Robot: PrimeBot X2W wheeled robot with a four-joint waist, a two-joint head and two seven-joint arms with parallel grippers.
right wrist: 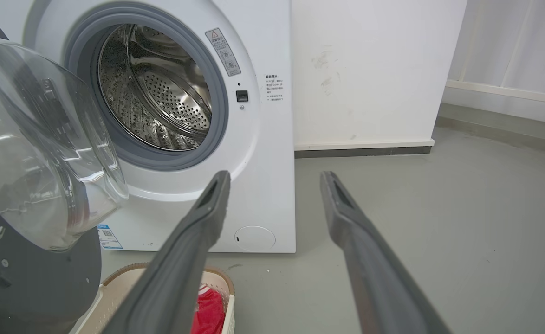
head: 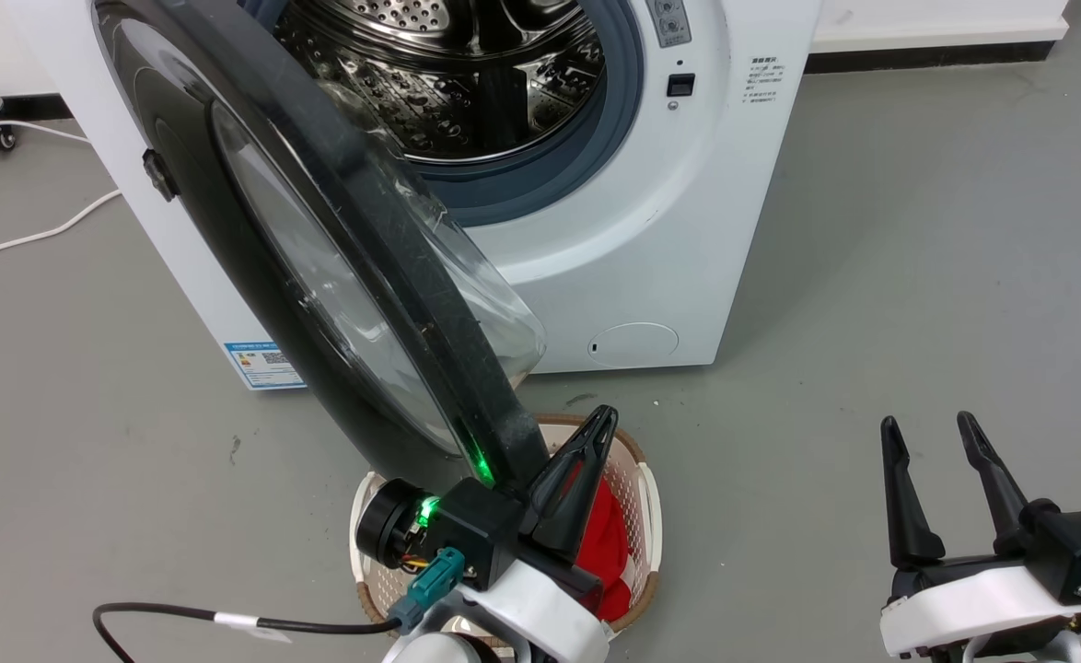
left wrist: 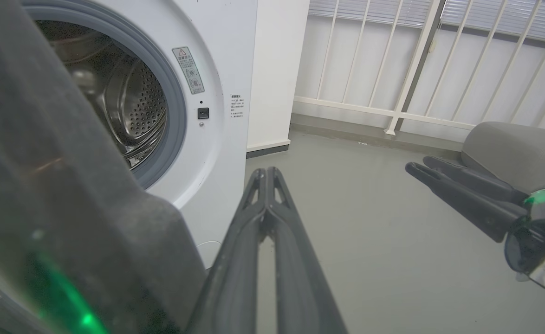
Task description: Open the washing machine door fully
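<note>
The white washing machine (head: 614, 258) stands at the top of the head view, its steel drum (head: 467, 74) exposed. The washing machine door (head: 384, 258), a black disc with a bulging glass window, stands swung out toward me, roughly half open. My left gripper (head: 605, 414) is shut on nothing; its fingers lie right beside the door's free edge, on the drum side. In the left wrist view the fingertips (left wrist: 266, 172) meet, with the blurred door (left wrist: 45, 185) to their left. My right gripper (head: 927, 422) hangs open over bare floor to the right, apart from the door (right wrist: 35, 153).
A cream laundry basket (head: 646, 497) holding red cloth (head: 610, 543) sits on the floor under the door's edge and my left wrist. A white cable (head: 34, 235) runs along the floor at left. Grey floor spreads to the right; a railing (left wrist: 407, 69) lines the far wall.
</note>
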